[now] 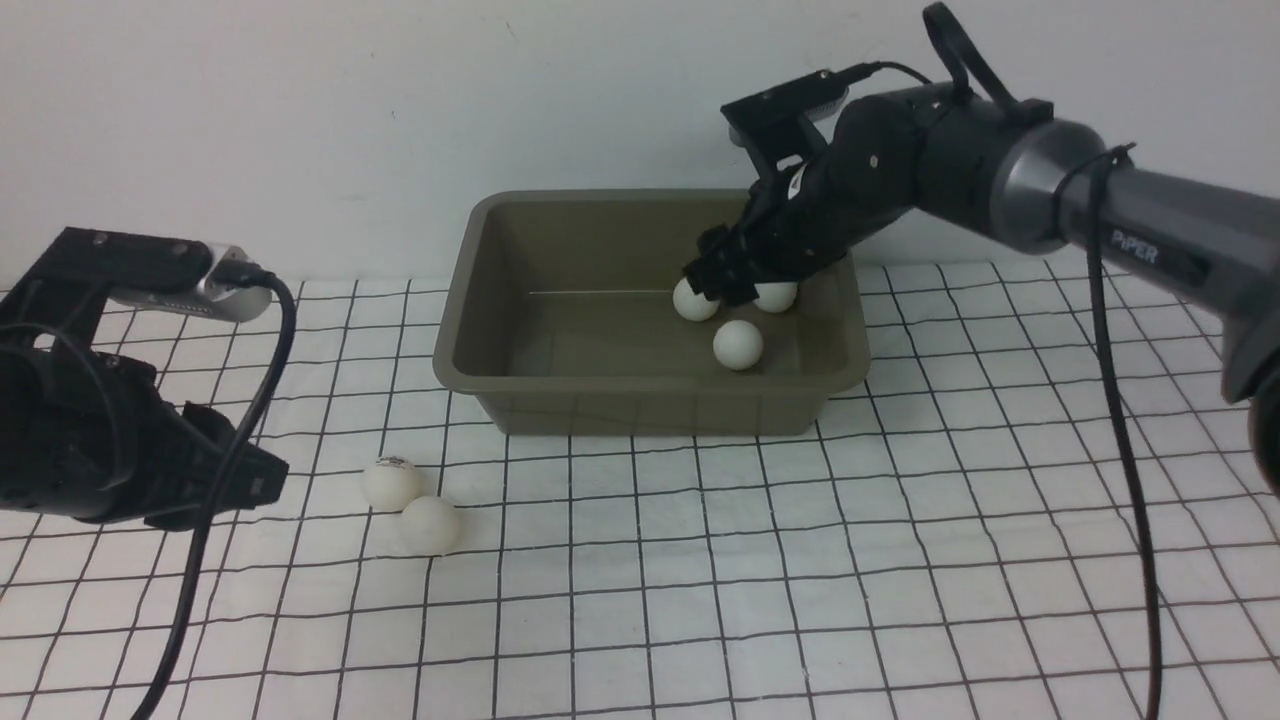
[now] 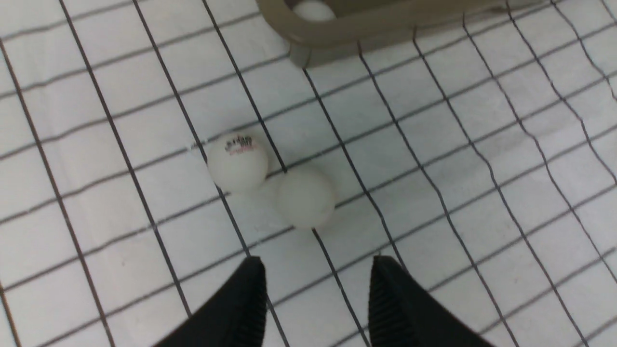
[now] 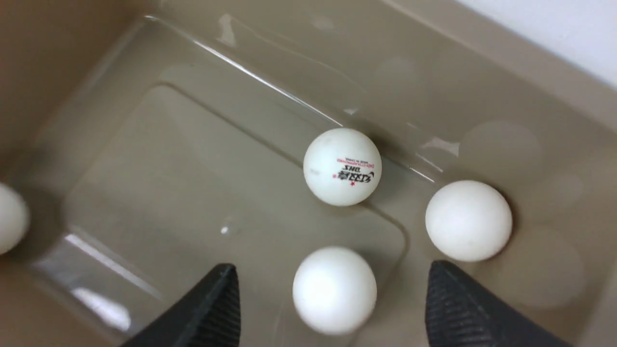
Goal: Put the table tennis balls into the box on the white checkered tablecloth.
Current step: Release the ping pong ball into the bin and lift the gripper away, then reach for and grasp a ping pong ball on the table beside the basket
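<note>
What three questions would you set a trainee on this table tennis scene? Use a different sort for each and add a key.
1. Multiple choice: how many balls lie on the tablecloth, outside the box? A one, B two, C five.
2. True or false: the left tool is shut on a ball.
3. Short answer: which arm's tool is above the inside of the box?
Key: 1 B. 2 False: the left tool is open and holds nothing. 3 The right tool.
</note>
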You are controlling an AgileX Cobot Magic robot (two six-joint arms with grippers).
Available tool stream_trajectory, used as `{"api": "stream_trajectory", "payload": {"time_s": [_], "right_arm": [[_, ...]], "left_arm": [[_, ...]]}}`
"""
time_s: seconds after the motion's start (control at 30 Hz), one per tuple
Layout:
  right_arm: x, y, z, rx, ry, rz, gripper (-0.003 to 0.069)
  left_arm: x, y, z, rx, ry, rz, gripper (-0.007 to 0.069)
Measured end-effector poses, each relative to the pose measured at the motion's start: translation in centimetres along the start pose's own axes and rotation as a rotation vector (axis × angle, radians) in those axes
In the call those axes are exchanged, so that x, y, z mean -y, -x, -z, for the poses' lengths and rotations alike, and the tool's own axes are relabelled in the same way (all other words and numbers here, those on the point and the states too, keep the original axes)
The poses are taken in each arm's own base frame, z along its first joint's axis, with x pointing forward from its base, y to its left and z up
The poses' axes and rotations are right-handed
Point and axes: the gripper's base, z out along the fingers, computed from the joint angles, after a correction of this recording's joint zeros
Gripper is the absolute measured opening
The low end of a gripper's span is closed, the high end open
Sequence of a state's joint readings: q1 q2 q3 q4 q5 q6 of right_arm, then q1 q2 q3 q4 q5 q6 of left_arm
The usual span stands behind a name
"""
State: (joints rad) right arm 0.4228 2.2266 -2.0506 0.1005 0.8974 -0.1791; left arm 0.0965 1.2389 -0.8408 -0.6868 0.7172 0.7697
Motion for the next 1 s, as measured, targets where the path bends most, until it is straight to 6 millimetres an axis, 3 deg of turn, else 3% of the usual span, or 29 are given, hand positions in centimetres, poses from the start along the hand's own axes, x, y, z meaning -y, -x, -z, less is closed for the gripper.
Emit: {"api": "stream_trajectory", "payload": {"time_s": [0.13, 0.27, 0.37, 0.53, 0.7, 0.83, 1.0], "right_arm": [[0.1, 2.0, 5.2, -0.043, -0.002, 0.051, 0.0444], [0.7, 3.6, 11.6, 0.000, -0.049, 0.088, 0.0375], [1.8, 4.3, 18.8, 0.112, -0.095, 0.070, 0.0300], [1.7, 4.0, 28.3, 0.279, -0.143, 0.067, 0.0249], [0.6, 2.3, 36.7, 0.432, -0.176, 0.075, 0.0244], [0.1, 0.3, 39.1, 0.435, -0.183, 0.077, 0.0244], [-0.3, -1.9, 38.9, 0.370, -0.176, 0.086, 0.0244]], "left_arm": [[-1.2, 0.4, -2.3, 0.009, 0.007, 0.029, 0.0346], [-2.9, 0.2, -6.2, -0.080, -0.013, 0.078, 0.0356], [-3.4, 0.8, -8.5, -0.117, -0.028, 0.078, 0.0356], [-3.2, 2.4, -12.2, -0.151, -0.064, 0.050, 0.0356], [-3.7, 2.6, -13.8, -0.177, -0.062, 0.043, 0.0356], [-4.1, 2.2, -14.2, -0.200, -0.044, 0.013, 0.0356], [-4.3, 2.0, -14.4, -0.209, -0.028, -0.015, 0.0356]]}}
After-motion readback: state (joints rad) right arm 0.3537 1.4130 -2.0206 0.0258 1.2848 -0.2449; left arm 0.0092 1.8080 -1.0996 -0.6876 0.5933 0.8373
